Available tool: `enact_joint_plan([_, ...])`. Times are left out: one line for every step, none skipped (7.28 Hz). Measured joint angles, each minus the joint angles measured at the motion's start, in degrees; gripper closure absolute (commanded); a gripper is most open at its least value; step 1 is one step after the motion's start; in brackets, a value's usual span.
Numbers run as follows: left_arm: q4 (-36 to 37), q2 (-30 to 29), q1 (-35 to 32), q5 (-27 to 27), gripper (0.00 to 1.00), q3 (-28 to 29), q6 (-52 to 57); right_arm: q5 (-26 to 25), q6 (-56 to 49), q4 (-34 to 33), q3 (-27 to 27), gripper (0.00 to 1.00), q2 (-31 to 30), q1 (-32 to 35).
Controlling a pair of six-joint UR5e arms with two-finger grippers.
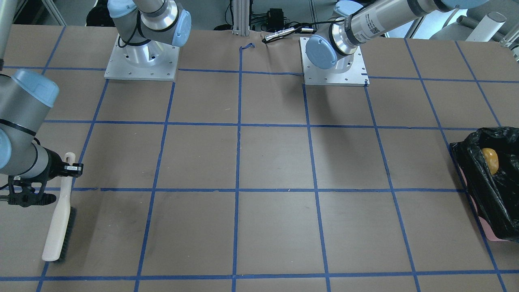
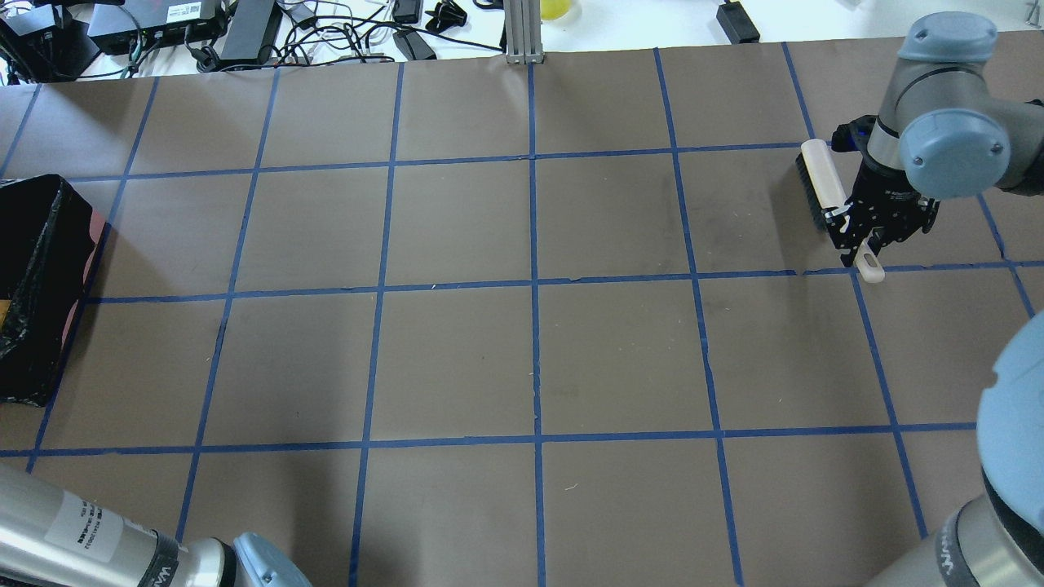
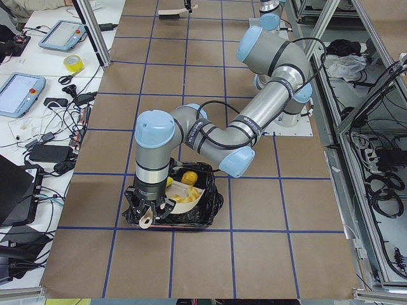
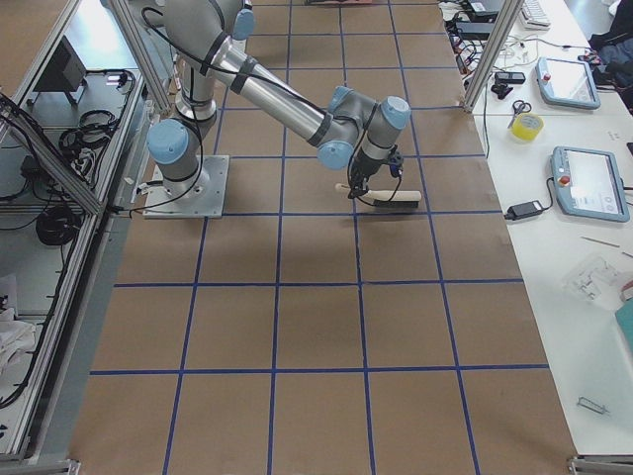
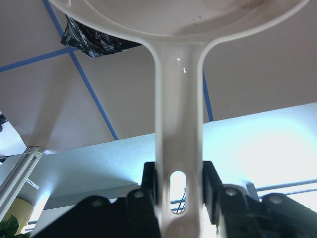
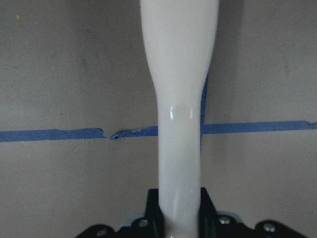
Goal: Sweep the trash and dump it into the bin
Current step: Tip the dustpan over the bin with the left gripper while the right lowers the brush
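Bin (image 3: 214, 204) — left hand (image 5: 178, 184) with dustpan (image 3: 188, 198) above

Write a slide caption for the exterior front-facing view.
Right gripper clamps the brush handle at one table end; a golden-brown lump lies in the black-lined bin at the other.

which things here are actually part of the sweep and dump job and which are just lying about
Job in hand:
bin
golden-brown lump inside it
dustpan
brush

Lying about, on the side bench:
yellow tape roll
scissors
touchscreen handset
cables
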Motion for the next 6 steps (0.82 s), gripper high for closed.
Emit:
enact_joint_plan([2.5,0.0,-1.0,1.5,1.0,-0.8,0.8,0.3,0.1,-0.1,0.0,0.3,0.1,0.0])
enact_joint_plan([5.2,0.0,-2.0,3.4,1.0,-1.8,1.3,0.3,0.1,-0.1,0.0,0.19,0.1,0.0])
enact_joint_plan([9.2,0.1,-2.8,5.3,1.0,-3.0,1.4,0.1,0.0,0.0,-0.3,0.0,-0.2,0.0])
enact_joint_plan([13.6,0.4,-3.9,7.1,1.0,-5.0,1.5,0.1,0.2,0.2,-0.7,0.0,-1.8,0.0])
enact_joint_plan([16.7,1.2,-4.8,8.3,1.0,-7.3,1.6,0.2,0.7,1.1,-1.5,0.0,-4.9,0.5])
enact_joint_plan([19.1,1.9,-5.4,9.1,1.0,-9.3,1.7,0.7,1.3,3.5,-2.8,0.0,-8.4,1.4])
